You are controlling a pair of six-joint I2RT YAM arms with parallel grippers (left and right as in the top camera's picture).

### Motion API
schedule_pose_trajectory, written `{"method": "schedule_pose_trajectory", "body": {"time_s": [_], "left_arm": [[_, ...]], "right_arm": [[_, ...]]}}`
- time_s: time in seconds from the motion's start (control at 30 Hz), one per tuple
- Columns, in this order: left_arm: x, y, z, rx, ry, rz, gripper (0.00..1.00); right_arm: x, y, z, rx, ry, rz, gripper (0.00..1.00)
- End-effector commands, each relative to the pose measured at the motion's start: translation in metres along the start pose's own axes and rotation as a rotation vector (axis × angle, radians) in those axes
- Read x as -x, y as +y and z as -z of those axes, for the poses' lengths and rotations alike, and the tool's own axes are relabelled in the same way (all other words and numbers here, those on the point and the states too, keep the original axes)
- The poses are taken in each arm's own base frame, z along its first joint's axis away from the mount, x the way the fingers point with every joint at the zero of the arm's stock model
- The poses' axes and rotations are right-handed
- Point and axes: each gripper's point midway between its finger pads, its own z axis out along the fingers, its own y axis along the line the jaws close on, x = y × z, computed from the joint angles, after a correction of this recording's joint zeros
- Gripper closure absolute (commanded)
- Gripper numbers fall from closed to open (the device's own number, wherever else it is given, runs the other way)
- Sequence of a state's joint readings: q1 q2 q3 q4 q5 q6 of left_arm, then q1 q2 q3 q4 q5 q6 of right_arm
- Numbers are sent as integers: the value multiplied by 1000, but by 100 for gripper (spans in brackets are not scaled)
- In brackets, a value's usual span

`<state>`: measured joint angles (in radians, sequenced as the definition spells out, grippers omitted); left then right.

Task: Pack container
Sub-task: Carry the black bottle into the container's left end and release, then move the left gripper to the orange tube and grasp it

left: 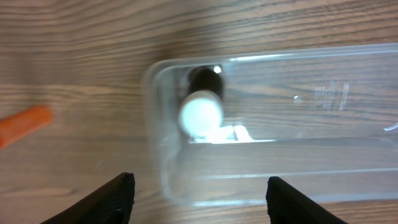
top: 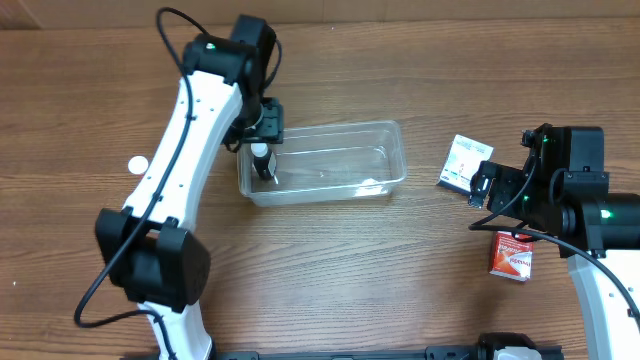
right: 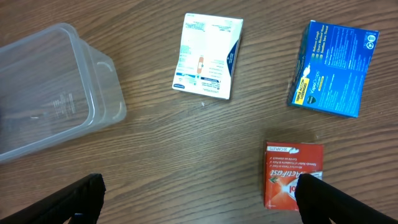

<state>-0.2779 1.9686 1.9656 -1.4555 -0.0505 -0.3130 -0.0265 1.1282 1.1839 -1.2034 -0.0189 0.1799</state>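
The clear container (top: pixel 345 127) lies at the table's middle. A small dark bottle with a white cap (top: pixel 262 160) stands inside its left end. My left gripper (top: pixel 264 128) hovers above that end, open and empty. The left wrist view shows the bottle (left: pixel 201 114) in the container (left: pixel 298 57), well beyond the open fingers (left: pixel 199 199). My right gripper (top: pixel 488 190) is open and empty over bare wood between the container (right: pixel 93 62) and a red box (right: pixel 292 174), as the right wrist view (right: pixel 199 199) shows.
A white box (top: pixel 462 160) lies right of the container, and the red box (top: pixel 511 255) lies nearer the front. The right wrist view shows the white box (right: pixel 208 56) and a blue box (right: pixel 334 68). A white disc (top: pixel 137 163) lies far left. An orange object (left: pixel 25 124) lies left of the container.
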Motion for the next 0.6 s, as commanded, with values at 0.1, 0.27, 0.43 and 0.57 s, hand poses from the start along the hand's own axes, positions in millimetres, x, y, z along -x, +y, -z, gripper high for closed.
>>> {"method": "schedule_pose_trajectory", "body": {"time_s": [0.1, 0.27, 0.43, 0.57], "left_arm": [[-24, 64, 90, 122, -175, 133, 30], [-57, 89, 133, 131, -272, 199, 29], [-85, 123, 150, 156, -360, 305, 9], [-97, 151, 131, 173, -337, 372, 0]], "right_arm": [[6, 1, 3, 4, -19, -7, 0], [6, 1, 3, 4, -19, -7, 0], [6, -7, 3, -36, -25, -9, 0], [12, -32, 10, -140, -72, -149, 0]]}}
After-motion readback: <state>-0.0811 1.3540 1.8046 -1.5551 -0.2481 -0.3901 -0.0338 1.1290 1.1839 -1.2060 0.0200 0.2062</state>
